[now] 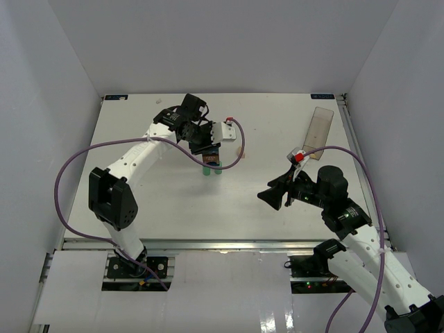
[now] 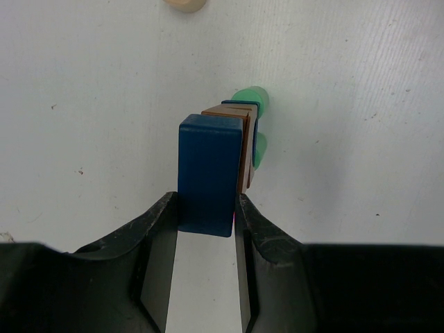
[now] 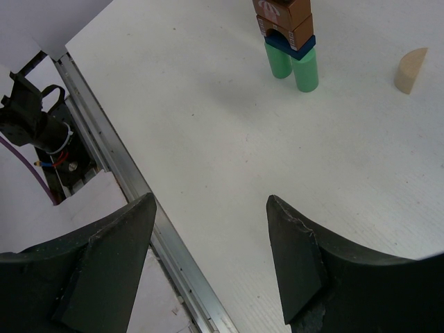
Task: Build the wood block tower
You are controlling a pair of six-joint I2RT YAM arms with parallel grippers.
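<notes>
Clamping a blue block (image 2: 207, 173) in the left gripper (image 2: 206, 201) — jaws pressed on its two broad faces, with the block standing on end between the fingers. Hanging it directly over the tower (image 3: 288, 38), with brown and blue edges and green tops showing past the block's far side in the left wrist view. Not being able to tell from any view whether block and tower are touching.

Showing, in the right wrist view, the tower standing near the middle of the table (image 1: 159, 208), under the left arm's reach. Resting on two green cylinders (image 3: 305, 69), upright and side by side with a small gap between them. Carrying a flat blue slab (image 3: 291, 45) across both, a brown arch (image 3: 284, 28) on the slab and a brown brick (image 3: 281, 8) on the arch, the brick's top cut off by the picture's edge.

Showing also a tan piece (image 3: 411, 69), rounded on one side, lying on the bare table near the tower and not touching it.

Hovering well apart from the tower, over the table's right half: the right gripper (image 3: 208, 236) — jaws standing wide apart, holding nothing, pointing toward the tower.

Lying flat at the far right of the table, away from both grippers: a clear box (image 1: 321, 126).
</notes>
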